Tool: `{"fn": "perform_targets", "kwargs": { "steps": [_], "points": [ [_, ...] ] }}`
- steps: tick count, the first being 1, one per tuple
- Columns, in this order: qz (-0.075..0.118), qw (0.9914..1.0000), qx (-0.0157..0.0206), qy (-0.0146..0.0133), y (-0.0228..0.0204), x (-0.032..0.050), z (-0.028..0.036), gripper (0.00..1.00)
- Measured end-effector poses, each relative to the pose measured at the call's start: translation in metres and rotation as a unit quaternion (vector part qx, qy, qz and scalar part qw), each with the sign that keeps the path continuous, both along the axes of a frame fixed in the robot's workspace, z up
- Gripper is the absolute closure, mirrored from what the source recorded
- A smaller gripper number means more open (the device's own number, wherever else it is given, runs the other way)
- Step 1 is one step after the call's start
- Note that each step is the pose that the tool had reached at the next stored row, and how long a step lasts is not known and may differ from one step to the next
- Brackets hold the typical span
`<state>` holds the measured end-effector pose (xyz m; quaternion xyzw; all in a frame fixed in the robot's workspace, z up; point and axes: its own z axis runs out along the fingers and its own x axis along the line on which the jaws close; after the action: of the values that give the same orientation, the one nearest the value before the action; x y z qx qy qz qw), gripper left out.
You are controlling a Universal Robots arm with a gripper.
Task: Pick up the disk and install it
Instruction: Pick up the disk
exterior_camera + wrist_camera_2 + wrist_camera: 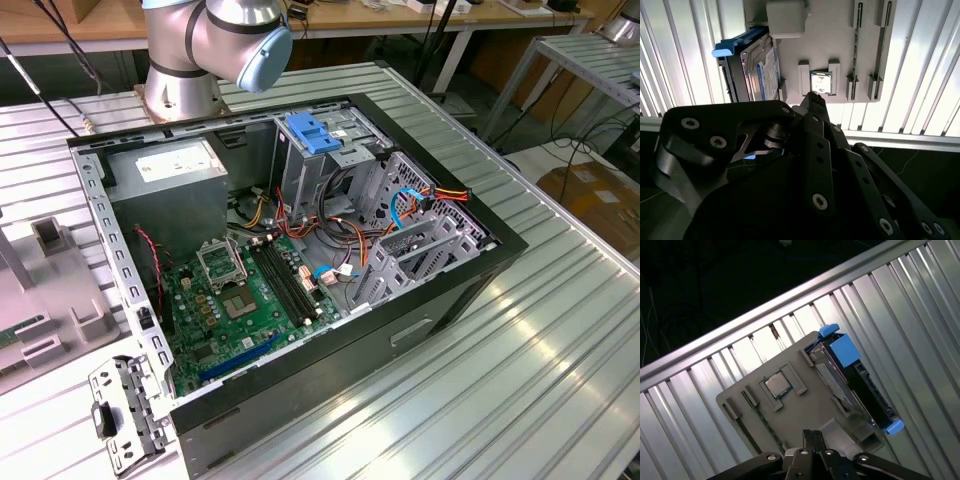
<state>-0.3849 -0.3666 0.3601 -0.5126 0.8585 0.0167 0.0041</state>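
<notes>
The disk (852, 382) stands on edge in a slot of a grey holder (805, 390) on the slatted metal table. It is dark and edged by a blue plastic carrier; in the second wrist view the disk (761, 70) shows a white label. My gripper (812, 434) hangs above the holder, off to one side of the disk and clear of it. Its two black fingers are pressed together with nothing between them. In the second wrist view the gripper (812, 98) tips sit over the holder (835, 40) near a small square chip.
A square processor chip (779, 385) lies in a recess of the holder. In the exterior view an open computer case (420, 330) lies on the table with a motherboard (240, 300), a grey power-supply box (170, 170) and a blue bracket (312, 133) at the drive bay. A metal bracket (125, 410) lies beside it.
</notes>
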Motion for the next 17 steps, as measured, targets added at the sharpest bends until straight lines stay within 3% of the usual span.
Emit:
{"fn": "perform_targets", "kwargs": {
  "steps": [10,17],
  "points": [
    [0.031,0.99950,0.0000,0.0000,0.0000,0.0000,0.0000,0.89],
    [0.059,0.99825,0.0000,0.0000,0.0000,0.0000,0.0000,0.89]
  ]
}}
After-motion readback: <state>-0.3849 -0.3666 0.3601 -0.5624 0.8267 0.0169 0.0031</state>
